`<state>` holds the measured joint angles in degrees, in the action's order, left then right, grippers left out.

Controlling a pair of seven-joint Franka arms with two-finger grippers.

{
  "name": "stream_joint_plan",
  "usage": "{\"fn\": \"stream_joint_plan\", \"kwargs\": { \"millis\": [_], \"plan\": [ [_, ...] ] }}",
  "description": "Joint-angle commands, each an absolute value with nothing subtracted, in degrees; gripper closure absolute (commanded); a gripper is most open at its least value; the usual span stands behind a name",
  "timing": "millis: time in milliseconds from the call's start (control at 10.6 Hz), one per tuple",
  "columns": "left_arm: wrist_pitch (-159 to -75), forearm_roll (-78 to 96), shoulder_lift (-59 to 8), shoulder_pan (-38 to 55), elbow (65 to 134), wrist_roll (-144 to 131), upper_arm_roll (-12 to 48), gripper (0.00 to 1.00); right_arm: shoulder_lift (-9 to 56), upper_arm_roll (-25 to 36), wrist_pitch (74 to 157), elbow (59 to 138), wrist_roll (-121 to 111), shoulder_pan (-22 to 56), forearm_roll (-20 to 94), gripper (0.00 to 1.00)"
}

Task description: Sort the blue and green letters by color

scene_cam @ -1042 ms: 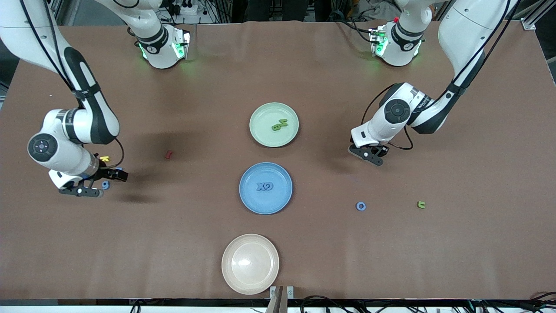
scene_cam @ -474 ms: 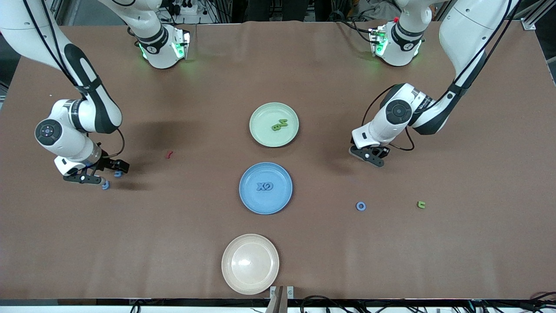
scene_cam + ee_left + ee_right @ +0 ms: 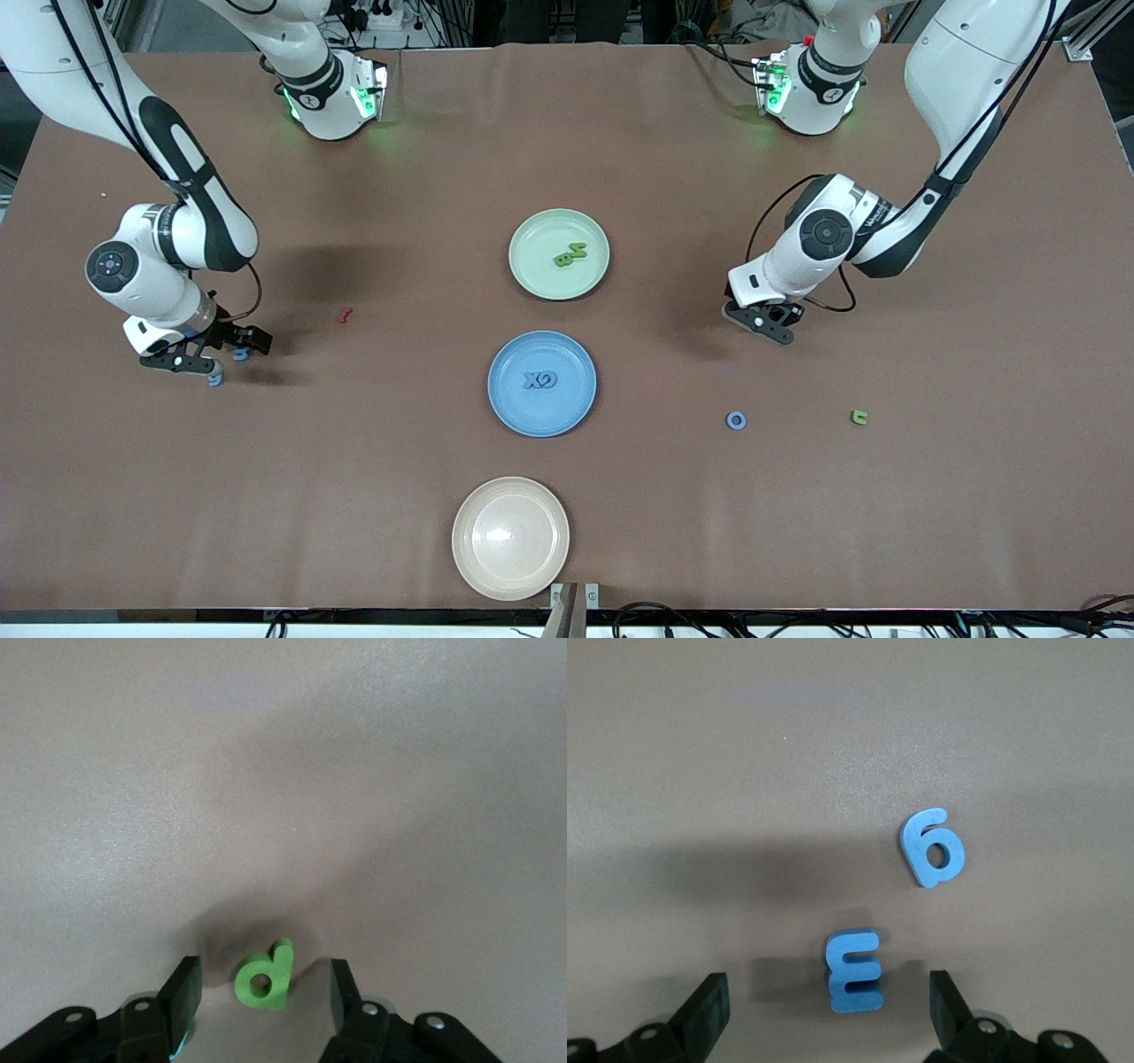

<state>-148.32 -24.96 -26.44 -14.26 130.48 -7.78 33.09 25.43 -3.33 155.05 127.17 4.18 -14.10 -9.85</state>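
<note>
Left claw (image 3: 262, 992) is held open astride green P (image 3: 264, 976); right claw (image 3: 829, 1010) open astride blue 3 (image 3: 854, 970), 9 (image 3: 933, 848) beside.

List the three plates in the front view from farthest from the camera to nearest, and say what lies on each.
Pale green round plate holding two green letters → blue round plate holding the blue letters X and G → cream round plate, nothing on it.
</note>
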Motion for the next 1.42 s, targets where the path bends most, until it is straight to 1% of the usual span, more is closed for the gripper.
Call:
{"fn": "stream_joint_plan", "kwargs": {
  "millis": [0, 95, 189, 284, 379, 474, 568, 663, 758, 853, 947, 1042, 1137, 1326],
  "plan": [
    [-149.2, -26.5, -27.4, -14.7, 129.9, -7.2, 33.5, 0.40, 25.7, -4.3, 155.8, 127.5, 3.9, -15.6, -9.0, 0.31],
    [-149.2, -26.5, -27.4, -14.6, 129.9, -7.3, 33.5, 0.40, 25.9, -4.3, 155.9, 127.5, 3.9, -15.6, -9.0, 0.49],
    [-149.2, -26.5, -27.8, -14.6, 129.9, -7.4, 33.5, 0.41, 26.4, -4.3, 156.5, 127.5, 3.8, -15.7, -9.0, 0.59],
    [-149.5, -26.5, -27.9, -14.5, 129.9, -7.9, 33.5, 0.49, 27.1, -4.3, 157.5, 127.6, 3.8, -16.2, -9.0, 0.62],
    [-149.6, -26.5, -27.8, -14.7, 130.0, -7.9, 33.5, 0.63, 27.3, -4.3, 157.8, 127.5, 3.9, -16.3, -9.0, 0.66],
    [-149.6, -26.5, -27.7, -14.6, 129.9, -8.0, 33.5, 0.84, 27.3, -4.3, 157.9, 127.5, 4.0, -16.3, -8.9, 0.77],
    [-149.6, -26.5, -27.3, -14.3, 129.8, -8.7, 33.7, 1.00, 27.4, -4.3, 157.9, 127.5, 4.4, -16.3, -8.9, 0.86],
    [-149.5, -26.5, -26.6, -13.6, 129.6, -11.0, 34.1, 1.00, 27.3, -4.3, 157.8, 127.4, 4.5, -16.5, -8.7, 0.90],
    [-149.5, -26.5, -26.3, -13.7, 129.3, -13.2, 36.0, 1.00, 26.9, -4.3, 157.2, 127.2, 5.5, -16.0, -7.7, 0.91],
    [-149.0, -26.2, -26.0, -13.5, 128.2, -18.3, 39.2, 1.00, 25.3, -4.3, 155.5, 126.4, 8.1, -14.4, -7.6, 0.92],
    [-148.4, -26.2, -26.1, -13.1, 127.1, -23.3, 41.5, 1.00, 23.7, -4.3, 151.0, 124.6, 11.0, -12.2, -7.5, 0.92],
    [-147.2, -26.0, -26.5, -11.1, 125.4, -28.1, 43.4, 1.00, 22.9, -4.3, 145.9, 121.5, 15.0, -8.6, -5.9, 0.92],
    [-146.3, -25.6, -26.5, -7.4, 123.8, -32.6, 43.5, 1.00, 22.8, -4.3, 144.2, 119.2, 17.2, -5.7, -2.8, 0.92],
    [-144.2, -25.3, -27.4, 0.1, 119.7, -43.0, 43.4, 1.00, 22.8, -4.3, 145.0, 116.6, 20.3, 0.1, 4.6, 0.92]
  ]
}}
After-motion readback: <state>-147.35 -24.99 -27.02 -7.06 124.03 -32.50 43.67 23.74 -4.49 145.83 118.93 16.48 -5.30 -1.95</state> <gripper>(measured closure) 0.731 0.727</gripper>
